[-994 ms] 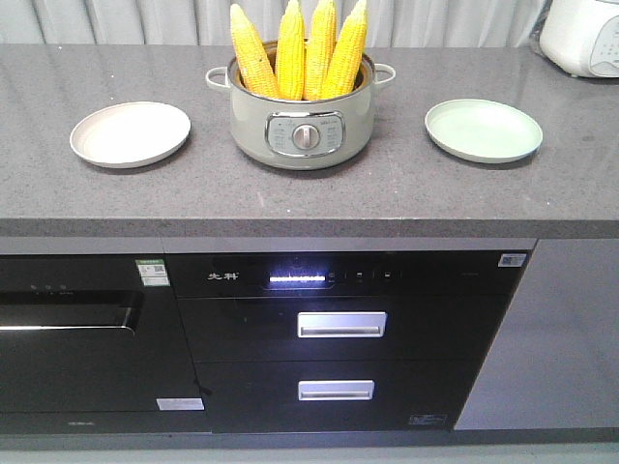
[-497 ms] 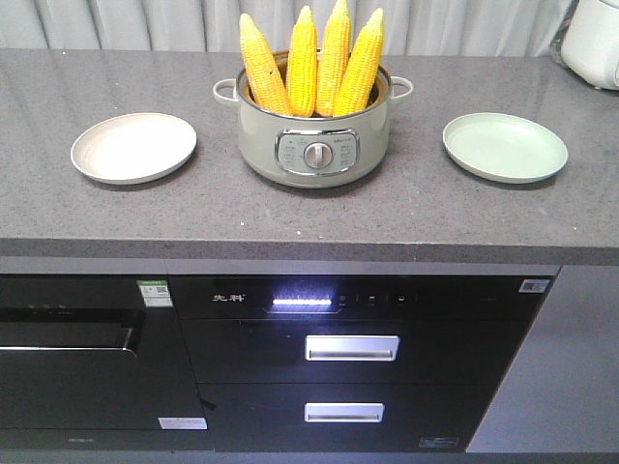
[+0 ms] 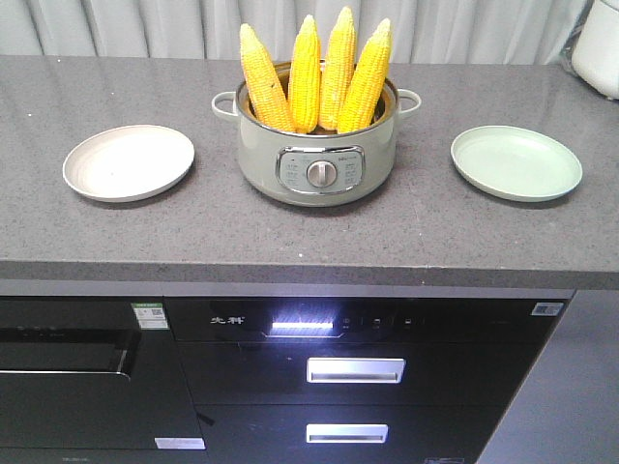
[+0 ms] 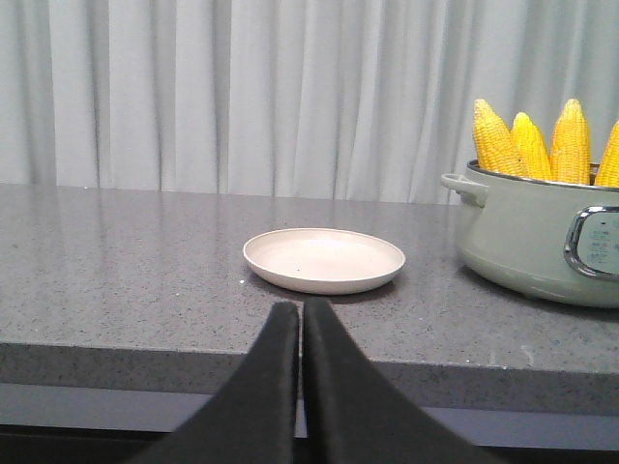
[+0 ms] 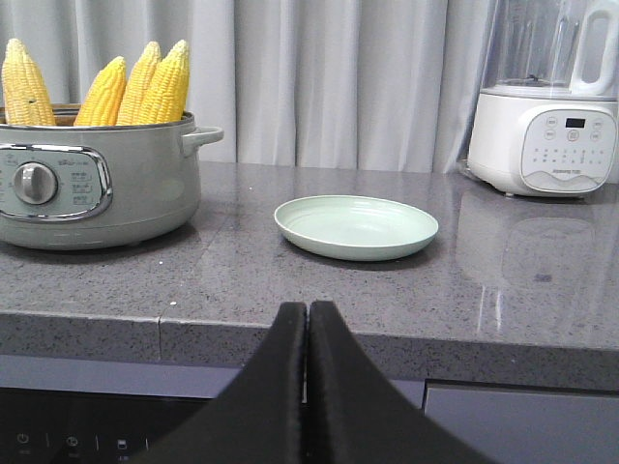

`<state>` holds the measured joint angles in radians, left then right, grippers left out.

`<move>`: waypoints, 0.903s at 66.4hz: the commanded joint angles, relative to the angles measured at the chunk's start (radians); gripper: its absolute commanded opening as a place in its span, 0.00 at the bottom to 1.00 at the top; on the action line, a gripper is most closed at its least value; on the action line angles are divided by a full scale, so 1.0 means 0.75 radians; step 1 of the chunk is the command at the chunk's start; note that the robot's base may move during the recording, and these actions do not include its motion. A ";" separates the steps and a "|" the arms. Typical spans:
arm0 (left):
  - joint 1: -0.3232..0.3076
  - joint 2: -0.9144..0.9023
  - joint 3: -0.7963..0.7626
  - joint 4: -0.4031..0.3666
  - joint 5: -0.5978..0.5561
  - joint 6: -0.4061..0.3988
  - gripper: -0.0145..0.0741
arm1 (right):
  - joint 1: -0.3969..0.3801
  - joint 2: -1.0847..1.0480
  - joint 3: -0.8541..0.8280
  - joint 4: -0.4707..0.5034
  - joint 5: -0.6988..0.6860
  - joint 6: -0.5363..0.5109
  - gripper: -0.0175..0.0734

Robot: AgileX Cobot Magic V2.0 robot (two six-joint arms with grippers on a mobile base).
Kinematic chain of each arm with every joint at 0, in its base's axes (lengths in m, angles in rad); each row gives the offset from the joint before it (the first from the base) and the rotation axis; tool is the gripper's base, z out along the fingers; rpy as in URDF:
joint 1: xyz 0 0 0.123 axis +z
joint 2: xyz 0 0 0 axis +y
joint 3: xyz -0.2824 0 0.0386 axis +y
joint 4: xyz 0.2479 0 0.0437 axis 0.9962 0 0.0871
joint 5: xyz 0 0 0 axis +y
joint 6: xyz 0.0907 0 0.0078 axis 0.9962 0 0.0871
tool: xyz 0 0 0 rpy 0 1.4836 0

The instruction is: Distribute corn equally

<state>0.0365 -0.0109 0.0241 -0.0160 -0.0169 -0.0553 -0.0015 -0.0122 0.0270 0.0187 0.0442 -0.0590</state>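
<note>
Several yellow corn cobs (image 3: 316,73) stand upright, tips up, in a pale green pot (image 3: 317,145) at the middle of the grey counter. The cobs (image 4: 530,145) also show at the right of the left wrist view and the cobs (image 5: 145,85) at the left of the right wrist view. A beige plate (image 3: 129,161) lies left of the pot and a green plate (image 3: 516,161) lies right of it. My left gripper (image 4: 301,307) is shut and empty, short of the counter edge, facing the beige plate (image 4: 324,260). Shut and empty too, my right gripper (image 5: 307,309) faces the green plate (image 5: 356,226).
A white blender (image 5: 545,101) stands at the counter's far right. Grey curtains (image 4: 242,97) hang behind the counter (image 3: 290,232). Below the counter's front edge are a black appliance panel (image 3: 319,324) and drawers with metal handles (image 3: 356,369).
The front view has moved closer to the counter and slightly left; the pot and plates appear larger and lower in frame. The corn, pot and plates keep their places on the counter.
</note>
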 commanded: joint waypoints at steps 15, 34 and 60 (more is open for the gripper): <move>0.005 -0.022 -0.022 -0.002 -0.099 -0.015 0.16 | -0.003 -0.007 0.011 -0.006 -0.099 -0.011 0.18; 0.005 -0.022 -0.022 -0.002 -0.099 -0.015 0.16 | -0.003 -0.007 0.011 -0.006 -0.099 -0.011 0.18; 0.005 -0.022 -0.022 -0.002 -0.099 -0.015 0.16 | -0.003 -0.007 0.011 -0.006 -0.098 -0.011 0.18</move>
<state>0.0365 -0.0109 0.0241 -0.0160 -0.0169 -0.0553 -0.0015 -0.0122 0.0270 0.0187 0.0442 -0.0590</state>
